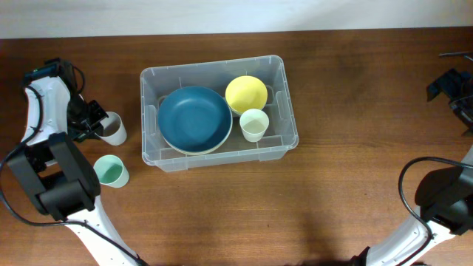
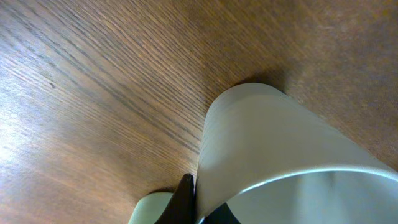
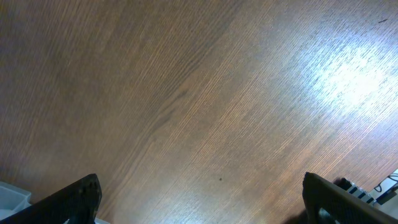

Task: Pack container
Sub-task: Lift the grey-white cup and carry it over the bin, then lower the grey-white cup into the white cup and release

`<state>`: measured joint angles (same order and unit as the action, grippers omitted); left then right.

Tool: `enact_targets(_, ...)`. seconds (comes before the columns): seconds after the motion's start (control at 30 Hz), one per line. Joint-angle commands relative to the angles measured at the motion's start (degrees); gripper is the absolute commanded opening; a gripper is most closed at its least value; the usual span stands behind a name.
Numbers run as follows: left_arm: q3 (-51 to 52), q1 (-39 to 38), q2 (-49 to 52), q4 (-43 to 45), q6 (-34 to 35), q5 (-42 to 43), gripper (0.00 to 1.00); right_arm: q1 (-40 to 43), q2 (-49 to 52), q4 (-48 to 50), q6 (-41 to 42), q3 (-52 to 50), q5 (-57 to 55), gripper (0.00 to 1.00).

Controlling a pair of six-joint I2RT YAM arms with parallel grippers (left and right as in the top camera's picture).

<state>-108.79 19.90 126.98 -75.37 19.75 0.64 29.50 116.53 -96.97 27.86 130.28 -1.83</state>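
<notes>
White cup [image 2: 280, 155] pinched at rim by left gripper [image 1: 96, 122], left of container [image 1: 219, 159]; lift straight, clear its wall; right gripper [image 3: 208, 202] splayed open.

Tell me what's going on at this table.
The left gripper is shut on a white cup left of the clear bin. The bin already holds a blue bowl, a yellow bowl and a pale cup. A green cup waits on the table. The right gripper hangs open, far right, holding nothing.
</notes>
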Motion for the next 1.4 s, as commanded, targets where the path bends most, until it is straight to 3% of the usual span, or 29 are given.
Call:
enact_targets(0.0,-7.08,0.9,-2.16,-1.84,-0.07,0.07,0.01,0.15,0.02,-0.11,-0.17,-0.02,0.11,0.99)
enact_targets(0.17,-20.41,0.7,-5.73,-6.93,-0.13,1.84,0.01,0.15,0.02,-0.11,-0.17,-0.02,0.11,0.99)
enact_targets(0.33,-29.11,-2.43,-12.33,-10.12,-5.51,14.14,0.01,0.15,0.02,-0.11,-0.17,0.0,0.11,0.99)
enact_targets(0.63,-29.03,-25.77,-18.62,-12.94,-13.29,14.49,0.01,0.15,0.02,-0.11,-0.17,-0.02,0.11,0.99)
enact_targets(0.87,-26.88,-43.6,-14.36,-13.0,-12.87,5.03,0.01,0.15,0.02,-0.11,-0.17,0.0,0.11,0.99)
enact_targets(1.07,-26.88,-48.46,-8.92,-12.48,-12.79,5.07,0.01,0.17,0.02,-0.11,-0.17,-0.02,0.11,0.99)
enact_targets(1.37,-26.88,-49.27,-1.97,-11.98,-12.76,5.09,0.01,0.15,0.02,-0.11,-0.17,-0.02,0.11,0.99)
